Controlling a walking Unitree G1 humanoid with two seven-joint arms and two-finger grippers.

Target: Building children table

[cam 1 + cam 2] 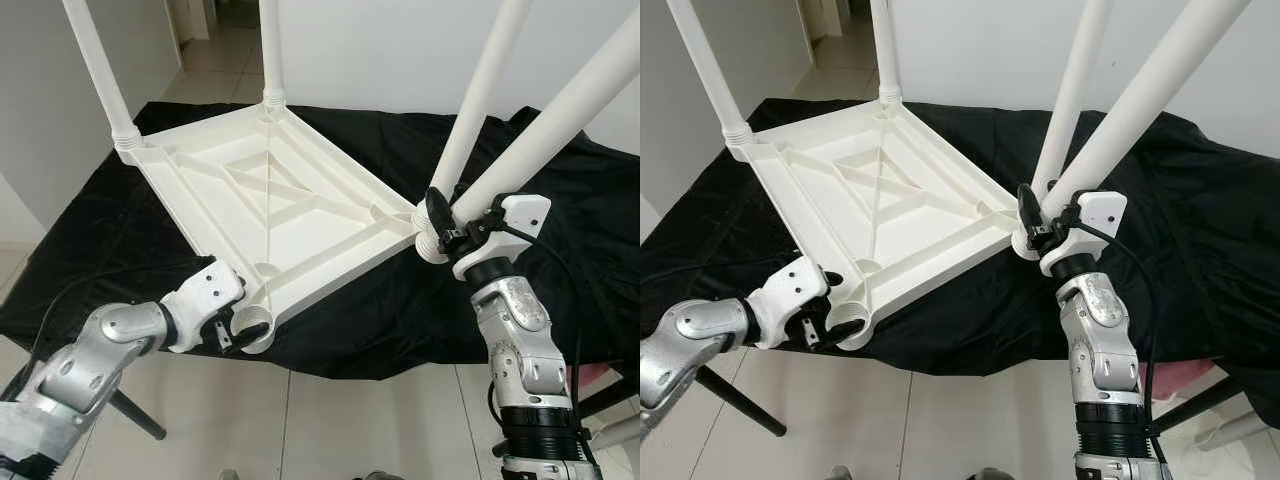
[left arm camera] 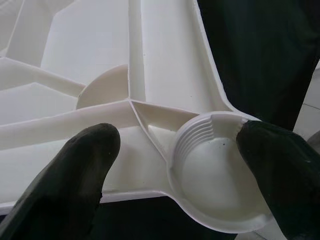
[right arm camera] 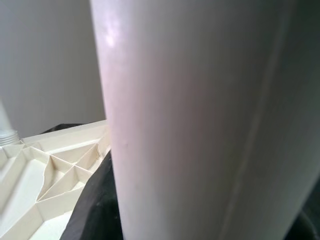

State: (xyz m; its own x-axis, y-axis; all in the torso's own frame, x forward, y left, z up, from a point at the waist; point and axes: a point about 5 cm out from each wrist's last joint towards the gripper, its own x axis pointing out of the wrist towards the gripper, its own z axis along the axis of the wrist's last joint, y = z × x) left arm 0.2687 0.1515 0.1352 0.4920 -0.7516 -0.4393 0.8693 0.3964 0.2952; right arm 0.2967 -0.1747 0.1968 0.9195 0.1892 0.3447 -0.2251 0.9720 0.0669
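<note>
Lying upside down on a black cloth (image 1: 560,200), one white plastic tabletop (image 1: 270,200) shows its ribbed underside, with diagonal braces and a raised rim; four round threaded sockets, one at each corner; three white legs already standing in sockets: far-left leg (image 1: 100,70), far-right leg (image 1: 270,50), near-right leg (image 1: 480,110); one loose leg (image 1: 560,110), a smooth white tube, slanting up beside the near-right leg, held by the right gripper (image 1: 445,225), whose black fingers are clamped on its lower end close to that corner; one empty socket (image 1: 252,328) at the near-left corner, ridged inside, with the left gripper (image 2: 175,150) set around it, fingers (image 2: 75,175) apart, one on each side of the ring.
</note>
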